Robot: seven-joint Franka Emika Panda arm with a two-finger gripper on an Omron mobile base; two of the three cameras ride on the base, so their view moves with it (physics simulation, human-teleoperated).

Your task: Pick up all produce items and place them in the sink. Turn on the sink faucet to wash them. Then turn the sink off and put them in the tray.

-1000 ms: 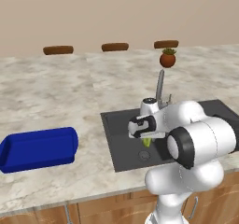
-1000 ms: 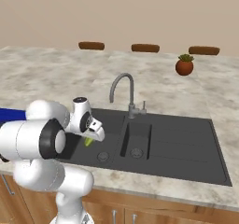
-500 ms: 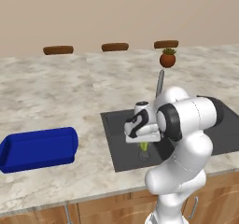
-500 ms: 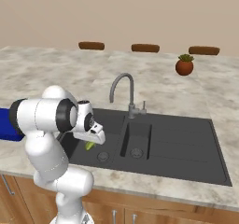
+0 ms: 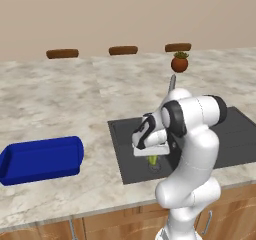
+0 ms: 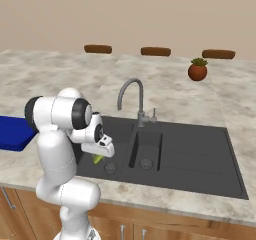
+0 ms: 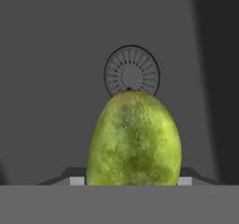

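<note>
Holding the yellow-green fruit [image 7: 134, 139] clamped in the hand [image 5: 152, 158] low over the sink [image 6: 200, 149], right above a drain [image 7: 131, 72]. If the grip slips on that rounded skin, it'll roll around the basin before reaching the blue tray [image 5: 40, 159].

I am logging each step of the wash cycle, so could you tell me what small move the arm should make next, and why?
Probably lower the yellow-green fruit into the sink: the gripper is shut on it above the basin drain, and the blue tray waits on the counter to the left.
</note>
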